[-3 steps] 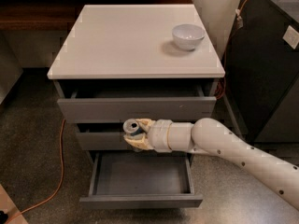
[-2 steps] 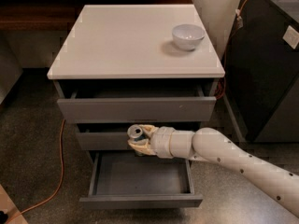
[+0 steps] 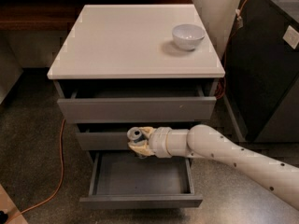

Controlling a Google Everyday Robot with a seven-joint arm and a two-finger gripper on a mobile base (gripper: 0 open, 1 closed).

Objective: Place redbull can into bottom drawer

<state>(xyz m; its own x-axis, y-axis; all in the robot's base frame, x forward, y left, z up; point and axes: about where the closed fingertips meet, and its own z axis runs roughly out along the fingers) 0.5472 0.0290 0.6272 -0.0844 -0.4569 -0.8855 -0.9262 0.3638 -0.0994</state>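
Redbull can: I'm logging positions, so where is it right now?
The can is held in the gripper, low in the camera view, in front of the middle drawer and above the open bottom drawer.

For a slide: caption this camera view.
Gripper holds redbull can over the open bottom drawer; white bowl on cabinet top.

place: office or lab workroom | signs: grey drawer cabinet with white top, speckled floor, orange cable, dark equipment cabinet | gripper: clasping redbull can over open bottom drawer
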